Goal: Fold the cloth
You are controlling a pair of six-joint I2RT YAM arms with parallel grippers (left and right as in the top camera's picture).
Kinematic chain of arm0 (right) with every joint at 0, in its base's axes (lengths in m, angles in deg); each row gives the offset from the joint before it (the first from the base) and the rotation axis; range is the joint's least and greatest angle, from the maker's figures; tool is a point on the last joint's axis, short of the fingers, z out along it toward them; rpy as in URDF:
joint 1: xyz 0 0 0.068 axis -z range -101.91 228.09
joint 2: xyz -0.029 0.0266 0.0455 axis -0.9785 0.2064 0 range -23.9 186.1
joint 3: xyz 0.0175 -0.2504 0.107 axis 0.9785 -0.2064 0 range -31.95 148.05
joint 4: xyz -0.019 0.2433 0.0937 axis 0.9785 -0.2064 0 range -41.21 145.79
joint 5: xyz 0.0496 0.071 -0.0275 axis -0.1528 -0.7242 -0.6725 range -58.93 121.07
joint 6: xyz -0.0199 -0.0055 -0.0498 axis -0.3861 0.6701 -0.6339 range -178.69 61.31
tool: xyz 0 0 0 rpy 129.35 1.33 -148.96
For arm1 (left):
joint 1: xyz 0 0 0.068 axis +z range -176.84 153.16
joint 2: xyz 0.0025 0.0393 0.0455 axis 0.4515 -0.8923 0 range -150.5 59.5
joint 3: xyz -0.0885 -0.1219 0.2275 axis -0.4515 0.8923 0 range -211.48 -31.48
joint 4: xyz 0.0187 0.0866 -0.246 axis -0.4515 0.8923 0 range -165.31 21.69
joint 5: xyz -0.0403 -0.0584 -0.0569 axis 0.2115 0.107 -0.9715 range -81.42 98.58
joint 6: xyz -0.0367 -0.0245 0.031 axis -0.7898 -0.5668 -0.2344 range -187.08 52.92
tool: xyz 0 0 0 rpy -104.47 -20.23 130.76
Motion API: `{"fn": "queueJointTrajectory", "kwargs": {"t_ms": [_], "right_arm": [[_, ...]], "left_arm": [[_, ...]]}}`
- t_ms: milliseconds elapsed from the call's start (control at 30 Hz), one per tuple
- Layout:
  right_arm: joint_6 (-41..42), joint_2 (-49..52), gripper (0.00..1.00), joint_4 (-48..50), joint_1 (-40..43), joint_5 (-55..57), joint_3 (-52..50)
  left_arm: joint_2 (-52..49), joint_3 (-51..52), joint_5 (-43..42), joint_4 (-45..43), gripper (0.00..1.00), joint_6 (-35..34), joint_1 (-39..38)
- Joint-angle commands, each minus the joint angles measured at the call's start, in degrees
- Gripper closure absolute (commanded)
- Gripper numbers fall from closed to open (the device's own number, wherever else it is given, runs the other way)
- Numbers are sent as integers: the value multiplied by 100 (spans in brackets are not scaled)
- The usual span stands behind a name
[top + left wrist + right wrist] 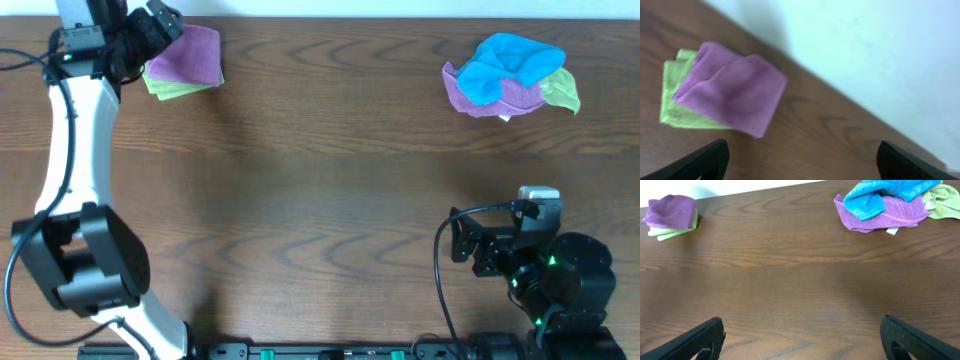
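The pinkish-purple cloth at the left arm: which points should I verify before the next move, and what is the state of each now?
1. The cloth folded: ok; it lies as a flat packet on the light-green cloth.
2. Its edges aligned: cannot tell; the left wrist view is blurred.
3. The left tool released: ok; jaws wide, nothing between them.
4. The right tool empty: ok; jaws wide over bare table.
5. The bunched pile kept apart: ok; it lies far off, on the right arm's side.

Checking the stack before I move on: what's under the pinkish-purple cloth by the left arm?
A folded light-green cloth, its edges poking out beside the pinkish-purple cloth. Its covered part is hidden.
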Motion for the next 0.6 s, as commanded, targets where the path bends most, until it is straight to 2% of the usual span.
{"fn": "queueJointTrajectory", "kwargs": {"t_ms": [0, 100, 567], "right_arm": [[83, -20, 1, -9, 37, 37, -22], [83, -20, 1, -9, 35, 37, -22], [83, -20, 1, -7, 37, 37, -22]], "left_arm": [[339, -151, -297, 20, 5, -68, 59], [560, -151, -452, 223, 5, -37, 122], [2107, -149, 55, 1980, 5, 1578, -420]]}}
